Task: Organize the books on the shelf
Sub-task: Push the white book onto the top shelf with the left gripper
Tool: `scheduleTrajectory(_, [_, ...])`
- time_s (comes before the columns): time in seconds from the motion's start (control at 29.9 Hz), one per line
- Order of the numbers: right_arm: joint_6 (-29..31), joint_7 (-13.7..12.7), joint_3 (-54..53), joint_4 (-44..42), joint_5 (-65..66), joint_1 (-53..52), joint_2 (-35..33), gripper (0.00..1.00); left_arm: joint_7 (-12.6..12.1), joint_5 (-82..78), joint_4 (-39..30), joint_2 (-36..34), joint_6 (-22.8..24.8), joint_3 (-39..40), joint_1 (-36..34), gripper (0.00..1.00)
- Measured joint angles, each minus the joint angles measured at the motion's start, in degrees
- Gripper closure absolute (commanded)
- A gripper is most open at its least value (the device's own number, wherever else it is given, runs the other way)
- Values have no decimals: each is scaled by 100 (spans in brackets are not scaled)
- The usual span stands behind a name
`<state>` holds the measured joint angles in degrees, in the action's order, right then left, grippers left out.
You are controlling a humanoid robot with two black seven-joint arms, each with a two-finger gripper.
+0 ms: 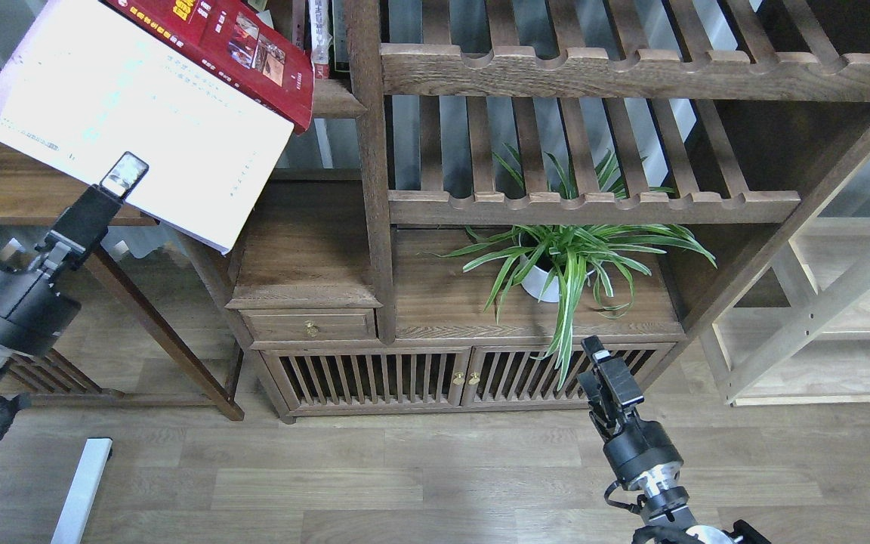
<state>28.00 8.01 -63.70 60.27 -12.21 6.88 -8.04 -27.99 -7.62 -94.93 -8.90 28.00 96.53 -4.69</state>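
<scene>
A thick white book (133, 113) hangs tilted at the upper left, held by its near edge in my left gripper (121, 175), which is shut on it. Its far edge lies under the dark red book (231, 53) with small photos, which leans out over the front of the shelf (333, 98). More book spines (319, 34) stand upright on that shelf behind it. My right gripper (601, 370) hangs low at the right, in front of the cabinet doors, holding nothing; its fingers look close together.
A potted spider plant (563, 257) stands on the cabinet top (450, 302) at centre. Slatted racks (593, 204) with scalloped rails fill the upper right. A drawer unit (306, 261) sits under the held book. A dark side table (35, 196) is at left.
</scene>
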Motion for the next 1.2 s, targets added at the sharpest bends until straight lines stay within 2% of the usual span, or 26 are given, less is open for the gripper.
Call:
scheduleTrajectory(0.2, [0,7,-32,3,-1,10,-20,0,-1,13,-328,-30,0,-525,464,99])
scheduleTrajectory(0.37, [0,7,-34,3,0,9,-20,0,-1,15,-461,1,0,-630,482,99])
scheduleTrajectory(0.77, [0,5,-44,3,-1,-3,-14,0,-1,40,-506,214,0,-464,-714,99])
scheduleTrajectory(1.0, [0,7,-46,3,-1,-7,-21,0,-1,13,-562,255,0,-2,-896,99])
scheduleTrajectory(1.2, [0,7,-46,0,0,-49,-15,0,-1,5,-615,-32,-50,332,-1055,98])
